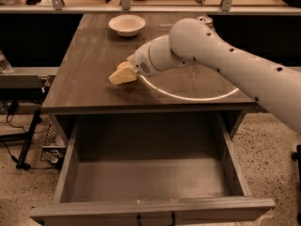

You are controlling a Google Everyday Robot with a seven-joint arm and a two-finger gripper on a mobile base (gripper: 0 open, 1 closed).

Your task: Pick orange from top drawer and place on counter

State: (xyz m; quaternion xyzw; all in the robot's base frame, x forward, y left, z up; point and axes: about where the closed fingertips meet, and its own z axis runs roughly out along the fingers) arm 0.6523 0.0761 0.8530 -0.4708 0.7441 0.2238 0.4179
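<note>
Pincer (123,76) by orange (122,66), over counter (80,84); top drawer (150,207) open; speckled flr (275,142).

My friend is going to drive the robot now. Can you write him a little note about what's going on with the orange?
Gripper: low over the left part of the counter, just left of the white ring.
Orange: right at the gripper, partly hidden by it. I cannot tell if it rests on the counter yet.
Top drawer: pulled open, with no orange in it.
Done: the orange is out of the drawer and over the counter.
Left: make sure the orange sits on the counter, then move the arm away.
</note>
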